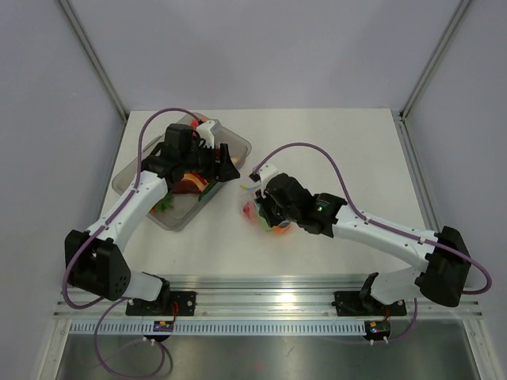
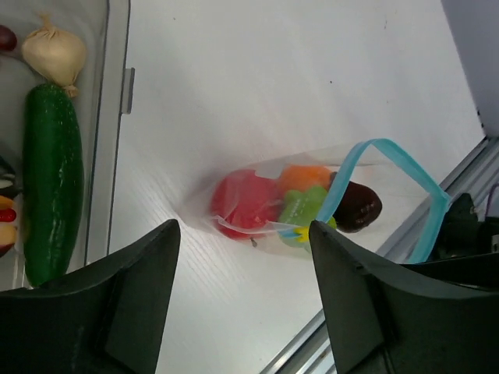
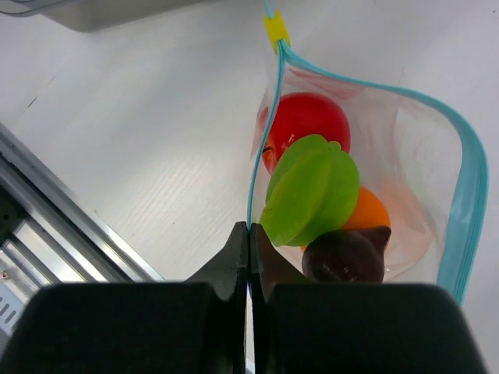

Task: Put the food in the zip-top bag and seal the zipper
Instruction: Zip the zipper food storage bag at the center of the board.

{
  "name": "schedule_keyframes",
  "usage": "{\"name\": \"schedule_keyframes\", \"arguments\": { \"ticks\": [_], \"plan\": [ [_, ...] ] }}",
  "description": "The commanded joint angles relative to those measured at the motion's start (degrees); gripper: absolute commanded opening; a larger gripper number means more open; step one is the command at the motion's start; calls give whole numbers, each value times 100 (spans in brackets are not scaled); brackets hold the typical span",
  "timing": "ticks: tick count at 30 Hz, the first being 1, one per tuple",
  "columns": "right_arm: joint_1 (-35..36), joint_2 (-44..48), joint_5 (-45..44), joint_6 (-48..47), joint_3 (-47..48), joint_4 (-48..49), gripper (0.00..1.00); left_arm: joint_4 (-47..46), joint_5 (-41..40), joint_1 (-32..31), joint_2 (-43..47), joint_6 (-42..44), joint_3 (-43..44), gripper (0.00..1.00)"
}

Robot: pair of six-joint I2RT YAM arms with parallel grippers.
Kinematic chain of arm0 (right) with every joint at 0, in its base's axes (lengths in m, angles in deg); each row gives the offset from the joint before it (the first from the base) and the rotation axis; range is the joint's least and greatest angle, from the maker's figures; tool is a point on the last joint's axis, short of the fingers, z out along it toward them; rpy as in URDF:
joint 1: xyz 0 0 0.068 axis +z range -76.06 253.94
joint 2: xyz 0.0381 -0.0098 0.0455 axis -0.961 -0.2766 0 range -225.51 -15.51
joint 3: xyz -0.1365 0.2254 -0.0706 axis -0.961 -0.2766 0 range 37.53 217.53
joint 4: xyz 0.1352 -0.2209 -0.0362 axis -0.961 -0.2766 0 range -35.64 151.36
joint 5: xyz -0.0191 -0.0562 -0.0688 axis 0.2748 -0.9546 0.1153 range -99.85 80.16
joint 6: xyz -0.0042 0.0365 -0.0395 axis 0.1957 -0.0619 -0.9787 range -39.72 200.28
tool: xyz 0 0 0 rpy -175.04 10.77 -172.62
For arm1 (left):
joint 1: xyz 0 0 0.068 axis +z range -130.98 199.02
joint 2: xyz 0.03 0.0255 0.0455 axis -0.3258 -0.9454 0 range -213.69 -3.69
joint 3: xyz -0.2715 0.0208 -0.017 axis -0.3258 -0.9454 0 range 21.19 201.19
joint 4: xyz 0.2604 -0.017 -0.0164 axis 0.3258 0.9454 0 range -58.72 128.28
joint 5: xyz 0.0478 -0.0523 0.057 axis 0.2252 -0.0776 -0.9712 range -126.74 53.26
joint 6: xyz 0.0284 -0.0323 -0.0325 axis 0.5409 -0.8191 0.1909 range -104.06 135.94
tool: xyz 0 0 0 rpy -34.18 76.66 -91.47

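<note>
**Item 1: right gripper.** The fingers are pressing flat together, pinching the thin light-blue plastic zipper on one lip of the bag mouth. In the right wrist view that lip is running from the pinch toward 12 o'clock, ending at a small yellow slider tab. The other lip is bowing out toward 3 o'clock, so the mouth is gaping open.

**Item 2: small transparent plastic zip-top bag.**
- It is lying on the white table, at about 4 o'clock from the tub in the top view.
- It is holding four toy pieces that are touching one another: a round red piece deepest in, a ribbed light-green piece, an orange piece, and a dark purple piece nearest the mouth.
- White table is showing at 9 o'clock of the bag in the right wrist view, reaching as far as the metal rail along the table edge.

**Item 3: left gripper.** The fingers are spreading wide and holding nothing, hanging above the table with the bag showing between them. In the top view this gripper is sitting over the right rim of the tub.

**Item 4: clear rigid rectangular tub.**
- It is lying at 9 o'clock in the left wrist view.
- It is containing a long dark-green toy cucumber and a cream bulb.
- A band of bare table is separating its wall from the bag.
</note>
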Motion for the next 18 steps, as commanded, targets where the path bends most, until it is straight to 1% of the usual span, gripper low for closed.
{"name": "schedule_keyframes", "arguments": {
  "ticks": [1,3,4,5,7,8,9,11,12,14,15,18],
  "plan": [
    [40,225,392,-145,-82,349,0,-385,562,7,180,966,-262,73],
    [49,260,462,-136,-100,332,0,-771,817,15,277,1080,-465,80],
    [40,287,471,-101,-100,332,0,-921,853,15,347,1116,-570,81],
    [48,296,489,-101,-100,323,0,-1053,906,15,539,1186,-876,82],
    [40,331,542,-101,-109,314,0,-1571,1178,15,794,1406,-1254,82],
    [48,357,568,-101,-117,305,0,-1790,1196,15,1066,1580,-1448,82],
    [49,375,594,-101,-126,296,0,-2219,1240,24,1225,1643,-1824,83],
    [49,427,621,-101,-161,270,0,-2565,1415,50,1454,1757,-2117,84],
    [49,445,638,-101,-214,261,0,-2879,1512,77,1646,1854,-2362,84],
    [48,515,639,-101,-258,270,0,-3171,1854,86,1814,1959,-2617,83],
    [49,542,639,-101,-284,261,0,-3521,2108,77,1937,2056,-2880,83],
    [49,621,691,-110,-302,261,0,-4068,2207,33,2052,2187,-3207,82]
  ]
}}
